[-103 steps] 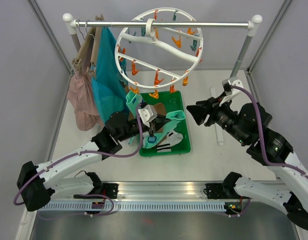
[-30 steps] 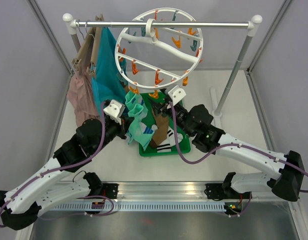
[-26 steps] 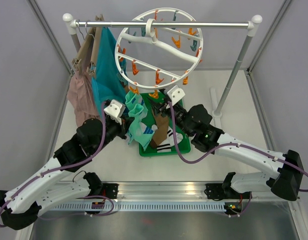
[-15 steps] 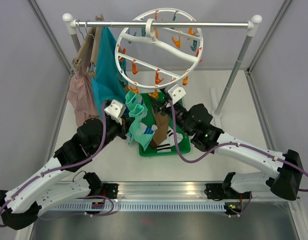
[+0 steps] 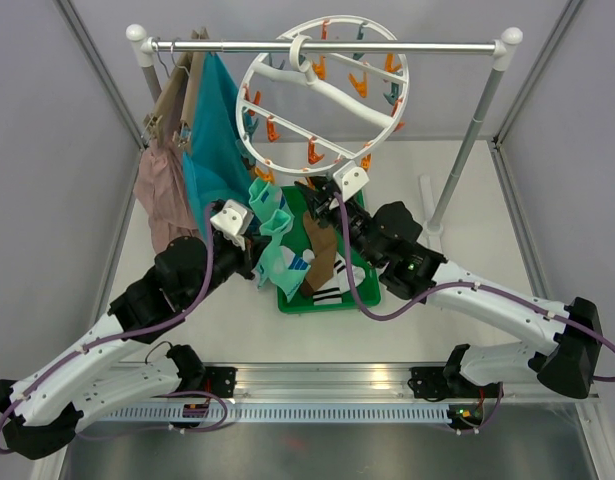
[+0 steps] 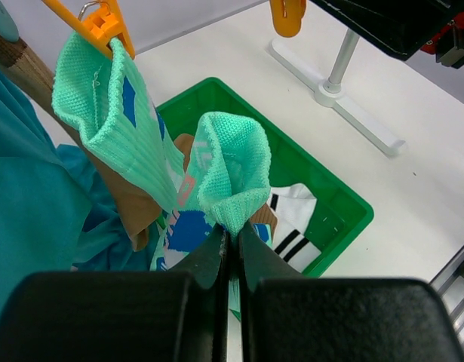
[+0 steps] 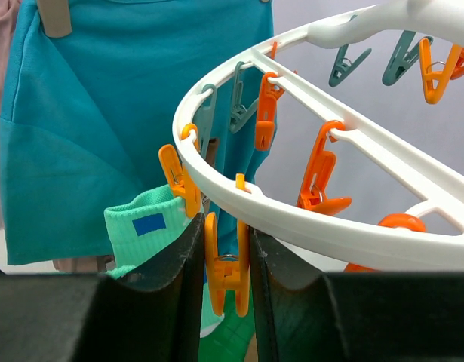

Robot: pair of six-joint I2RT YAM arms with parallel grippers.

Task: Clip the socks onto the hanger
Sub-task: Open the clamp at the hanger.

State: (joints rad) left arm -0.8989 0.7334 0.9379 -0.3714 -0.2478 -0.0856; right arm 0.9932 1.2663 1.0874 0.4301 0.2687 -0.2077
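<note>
Left pincer [image 6: 232,235] pinching mint sock [image 6: 233,162] by its cuff below the hanger [image 7: 307,222], right pincer [image 7: 224,232] squeezing an orange peg [image 7: 225,277] on its rim, second mint sock [image 6: 115,121] hanging clipped alongside, teal garment [image 7: 103,98] crowding behind.

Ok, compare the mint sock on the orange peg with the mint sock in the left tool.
The pegged sock hangs from an orange peg; the held sock is pinched in the left tool and clipped to nothing. The pegged sock drapes downward, while the held sock rises above the tool's fingers. Both are mint-green knit.
</note>
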